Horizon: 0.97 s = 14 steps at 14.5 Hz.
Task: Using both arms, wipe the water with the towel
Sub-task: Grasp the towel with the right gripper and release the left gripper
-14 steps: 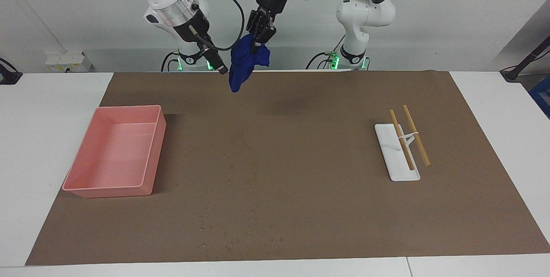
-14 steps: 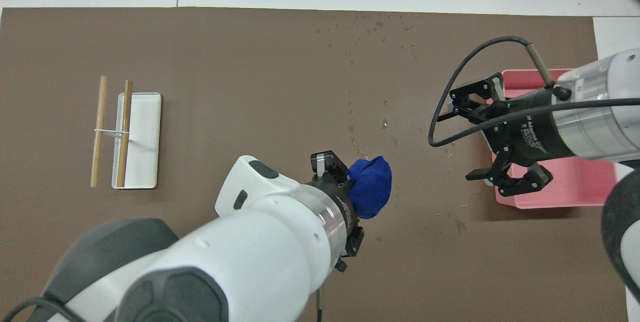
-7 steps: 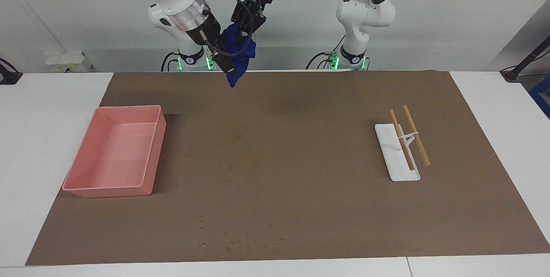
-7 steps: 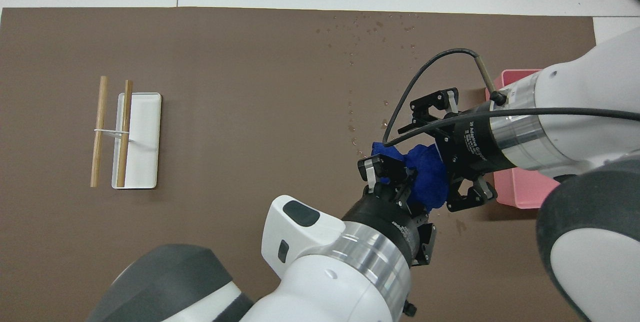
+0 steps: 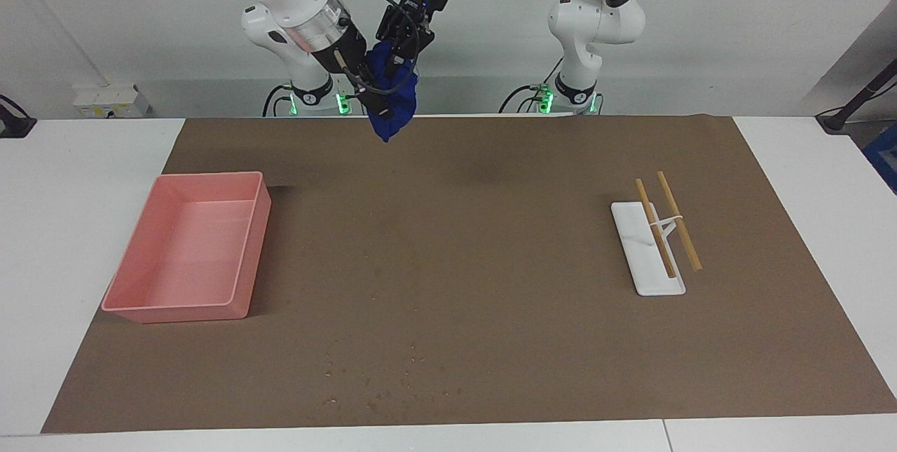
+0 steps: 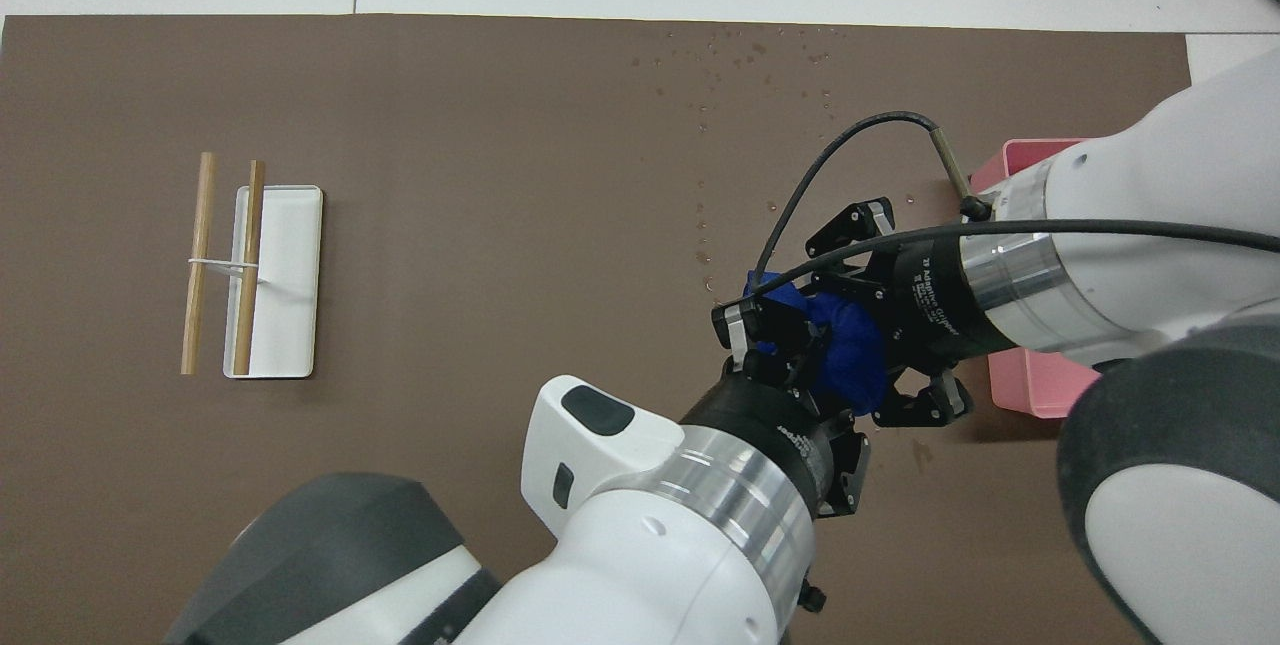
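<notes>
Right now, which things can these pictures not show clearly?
- Right hand, both views: whether it grips the royal-blue soft fabric towel cannot be told; cloth and the left hand cover its fingertips.
- Pink plastic tray, overhead view: mostly hidden under the right arm.
- Clear water droplets, facing view: too small to count.

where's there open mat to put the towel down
Bare brown mat runs between the pink tray and the white rest with chopsticks. Water droplets speckle the edge farthest from the robots. Crowded overhead by the tray: both claws around the towel.
</notes>
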{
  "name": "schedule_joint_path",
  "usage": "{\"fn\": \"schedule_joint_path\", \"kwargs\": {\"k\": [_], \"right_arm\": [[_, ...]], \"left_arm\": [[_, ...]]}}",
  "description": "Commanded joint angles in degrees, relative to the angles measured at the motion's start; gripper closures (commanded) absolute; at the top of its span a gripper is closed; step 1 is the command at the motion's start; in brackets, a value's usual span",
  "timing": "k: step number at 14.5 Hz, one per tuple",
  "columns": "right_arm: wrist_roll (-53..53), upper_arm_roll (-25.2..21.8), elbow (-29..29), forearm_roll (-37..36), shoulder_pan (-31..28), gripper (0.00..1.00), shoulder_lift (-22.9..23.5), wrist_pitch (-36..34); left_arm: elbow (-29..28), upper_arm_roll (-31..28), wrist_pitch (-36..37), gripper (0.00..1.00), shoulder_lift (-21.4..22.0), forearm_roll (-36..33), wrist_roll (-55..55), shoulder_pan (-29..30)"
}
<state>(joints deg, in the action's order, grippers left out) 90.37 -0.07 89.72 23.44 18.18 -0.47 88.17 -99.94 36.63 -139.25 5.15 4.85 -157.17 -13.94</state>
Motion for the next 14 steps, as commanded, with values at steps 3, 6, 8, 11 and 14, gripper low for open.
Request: {"fn": "schedule_joint_path", "kwargs": {"k": [3, 6, 8, 11, 14], "right_arm": [[1.1, 0.6, -0.4, 1.7, 0.1, 1.0, -0.1, -0.5], [0.4, 0.6, -0.5, 1.2, -0.6, 1.0, -0.1, 0.3], [-0.7, 0.6, -0.8, 1.2, -0.7, 1.0, -0.1, 0.6], [-2.9, 0.5, -0.2, 0.9, -0.8, 1.0, 0.0, 3.2], [-5.4, 0.3, 0.5, -0.6, -1.8, 1.0, 0.6, 6.0]], "left_arm": [[0.9, 0.0, -1.0, 1.0, -0.6, -2.8, -6.7, -0.4], [1.1, 0.0, -0.5, 0.0, -0.6, -3.7, -4.4, -0.3], [0.8, 0.0, 2.0, 0.0, -0.6, -3.7, -2.2, -0.5], [0.8, -0.4, 7.8, 0.0, -0.4, -3.6, 7.4, 1.5], [0.7, -0.7, 15.9, 0.0, 0.0, -3.0, 17.3, 4.4]]}}
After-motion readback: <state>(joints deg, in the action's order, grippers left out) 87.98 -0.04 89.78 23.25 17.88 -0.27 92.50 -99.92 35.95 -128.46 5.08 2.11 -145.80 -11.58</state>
